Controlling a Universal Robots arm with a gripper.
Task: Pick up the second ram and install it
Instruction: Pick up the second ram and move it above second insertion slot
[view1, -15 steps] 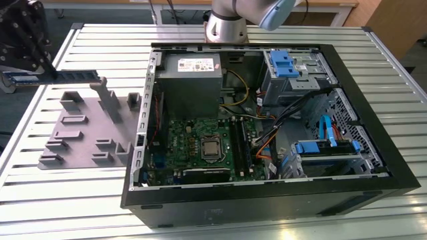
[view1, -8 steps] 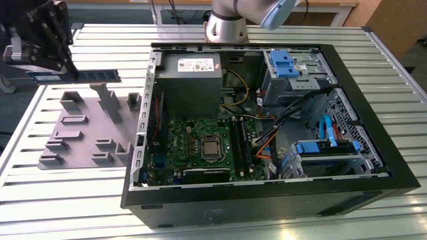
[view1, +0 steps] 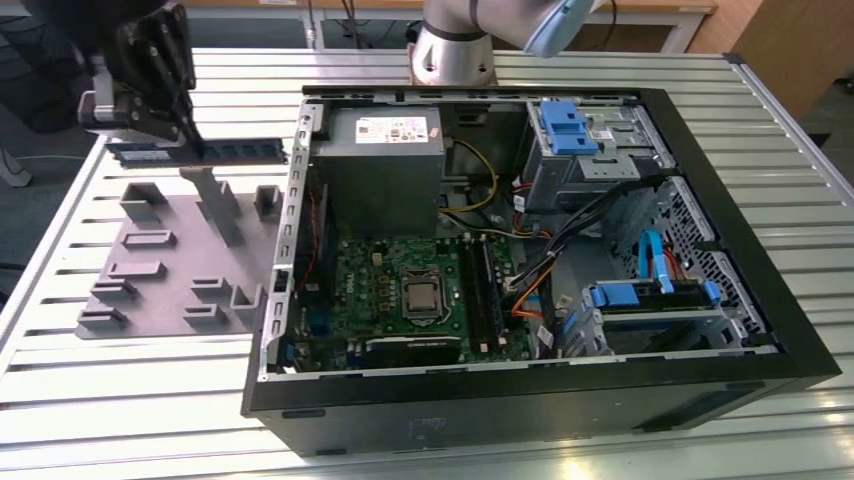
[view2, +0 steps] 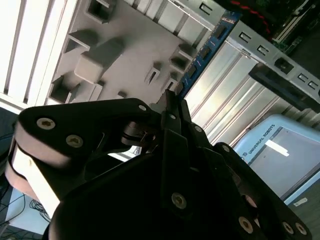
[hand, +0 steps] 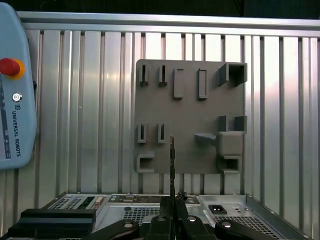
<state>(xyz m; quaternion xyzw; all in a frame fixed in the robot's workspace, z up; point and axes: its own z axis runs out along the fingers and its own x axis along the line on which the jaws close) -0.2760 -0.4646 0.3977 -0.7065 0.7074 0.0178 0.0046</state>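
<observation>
The second ram (view1: 220, 152) is a thin blue-green stick held level above the grey fixture plate (view1: 160, 265) at the exterior view's left. My gripper (view1: 184, 138) is shut on it near its middle. In the second wrist view the ram (view2: 204, 51) reaches out from the closed fingertips (view2: 172, 100) over the fixture plate (view2: 115, 47). The first wrist view shows the ram (hand: 172, 160) edge-on, rising from the gripper (hand: 172, 200) in front of the fixture plate (hand: 190, 115). The green motherboard (view1: 407, 300) with its long black slots (view1: 477, 290) lies inside the open computer case (view1: 534, 395).
The case also holds a grey power supply (view1: 380, 150), blue drive brackets (view1: 577, 128) and loose cables (view1: 574, 240). The arm's base (view1: 451, 55) stands behind the case. A teach pendant (hand: 15, 85) lies on the slatted metal table (view1: 94, 390).
</observation>
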